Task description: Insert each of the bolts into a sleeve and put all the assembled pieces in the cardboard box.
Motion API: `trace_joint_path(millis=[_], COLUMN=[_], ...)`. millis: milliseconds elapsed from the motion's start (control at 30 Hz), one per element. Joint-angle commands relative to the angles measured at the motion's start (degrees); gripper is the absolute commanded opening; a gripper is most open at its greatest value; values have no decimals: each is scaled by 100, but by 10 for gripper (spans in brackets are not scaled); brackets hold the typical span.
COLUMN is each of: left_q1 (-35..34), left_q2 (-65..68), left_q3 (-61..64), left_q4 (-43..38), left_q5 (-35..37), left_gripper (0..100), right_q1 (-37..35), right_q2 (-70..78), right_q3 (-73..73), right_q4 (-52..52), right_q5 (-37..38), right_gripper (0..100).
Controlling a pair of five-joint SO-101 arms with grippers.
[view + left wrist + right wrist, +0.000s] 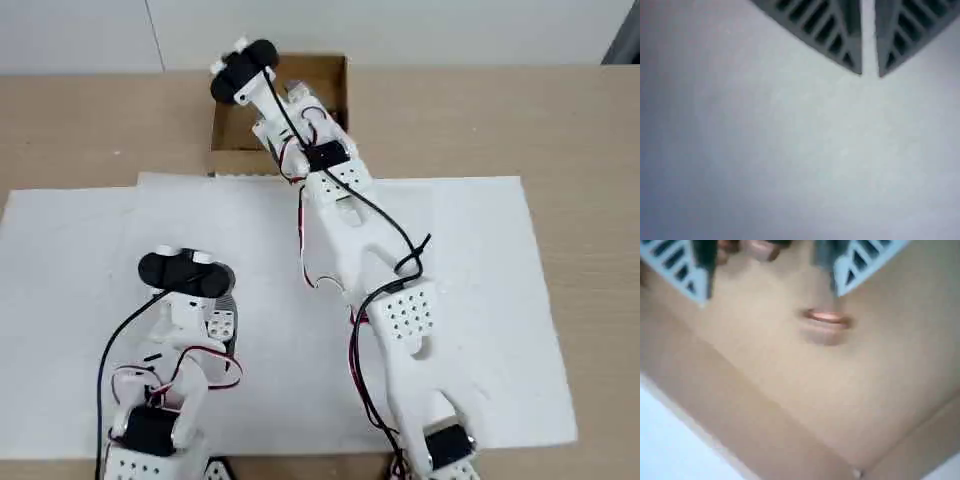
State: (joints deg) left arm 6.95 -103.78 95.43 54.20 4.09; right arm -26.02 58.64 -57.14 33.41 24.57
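My right gripper [769,292] hangs open above the floor of the cardboard box [790,390], with nothing between its fingers. A coppery assembled piece [826,317] lies on the box floor just beyond the fingertips. Another piece [759,249] shows blurred, farther back between the fingers. In the high view the right arm [340,215] stretches across the sheet, its head [245,72] over the cardboard box [330,72] at the table's far side. My left gripper [870,72] is shut and empty, close above the white sheet [790,160]. The left arm's head [186,273] sits near the front left.
A large white paper sheet [480,250] covers most of the wooden table [560,120]. The box stands just beyond the sheet's far edge. Black and red cables run along both arms.
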Motion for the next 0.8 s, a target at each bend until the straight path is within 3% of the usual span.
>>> trace_joint_path(millis=[0,233,367,767], left_q1=[-9,-35,-26,0], left_q2=[-35,-35,-44,-44], left_q3=[-22,-13,-13,-13], left_q4=[26,9,0,-9], left_q5=[0,18,0,18], left_gripper=[6,6,6,6], right_q1=[-57,-22,31,365], right_q2=[-154,-189,-303,-927], right_q3=[-299,-308,-554,-2295], right_q4=[-92,-92,57,2457], right_q5=[62,62,62,18], right_gripper=[162,146,0,2])
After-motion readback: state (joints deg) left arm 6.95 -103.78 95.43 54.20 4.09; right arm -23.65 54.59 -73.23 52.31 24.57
